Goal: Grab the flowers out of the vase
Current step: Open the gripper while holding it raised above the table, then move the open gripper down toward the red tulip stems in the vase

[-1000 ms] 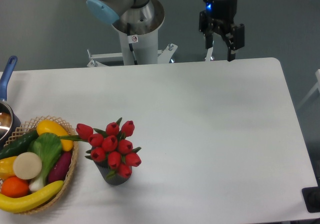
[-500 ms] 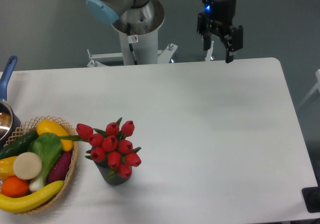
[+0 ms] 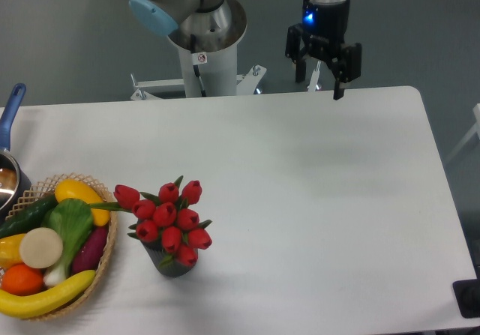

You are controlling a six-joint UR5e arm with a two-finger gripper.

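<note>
Flowers (image 3: 169, 215) sit in vase (image 3: 174, 264), far from spread fingers (image 3: 337, 88).

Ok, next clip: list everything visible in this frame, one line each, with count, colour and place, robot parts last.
flowers: one bunch of about ten buds, red with green leaves, standing in the vase, front left
vase: one, dark grey, front left, just right of the basket
basket: one, tan wicker, front left edge, filled with fruit and vegetables
fruit and vegetables: several, yellow, green, orange, white, purple, in the basket
saucepan: one, metal with blue handle, left edge, partly out of view
table: one, white, fills most of the frame
robot base: one, grey with light blue cap, behind the table
tool: one, black, open, above the far table edge, holding nothing
</note>
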